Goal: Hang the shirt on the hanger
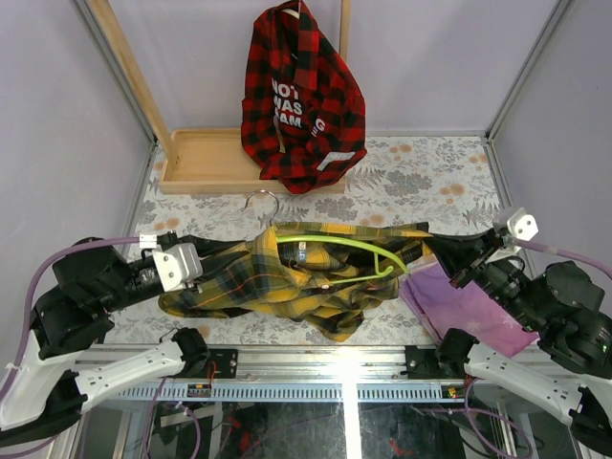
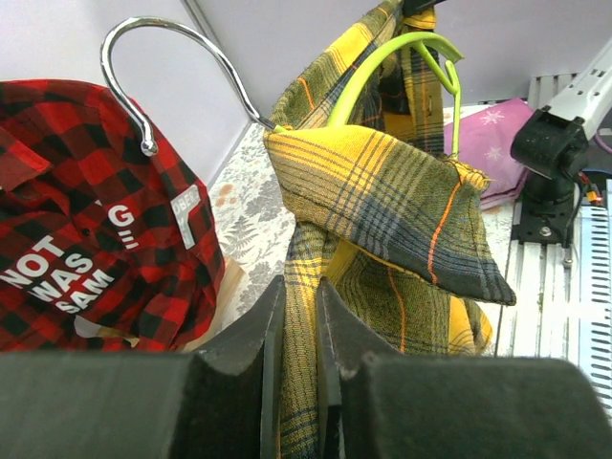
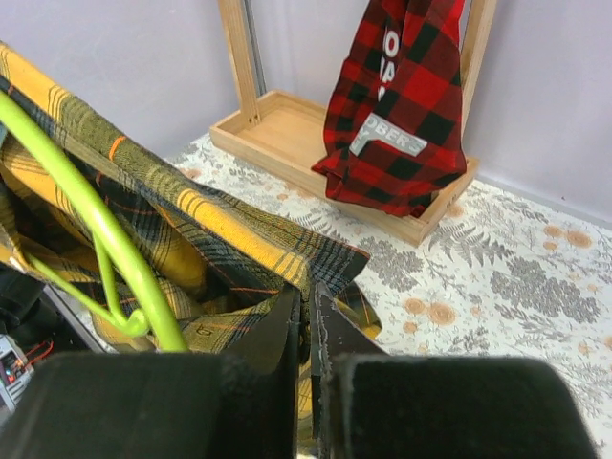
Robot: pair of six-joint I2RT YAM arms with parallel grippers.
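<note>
The yellow and dark plaid shirt (image 1: 287, 282) is stretched above the table between my two grippers, bunched and sagging in the middle. The lime-green hanger (image 1: 356, 244) lies partly inside it, its silver hook (image 1: 263, 201) sticking out at the far side. My left gripper (image 1: 225, 251) is shut on the shirt's left end; the cloth (image 2: 298, 325) runs between its jaws. My right gripper (image 1: 427, 241) is shut on the shirt's right edge (image 3: 277, 258), beside the hanger's green arm (image 3: 86, 220).
A red-and-black plaid shirt (image 1: 301, 100) with white lettering hangs on the wooden rack (image 1: 206, 158) at the back. A purple cloth (image 1: 459, 301) lies on the floral table under my right arm. Metal frame rails run along the near edge.
</note>
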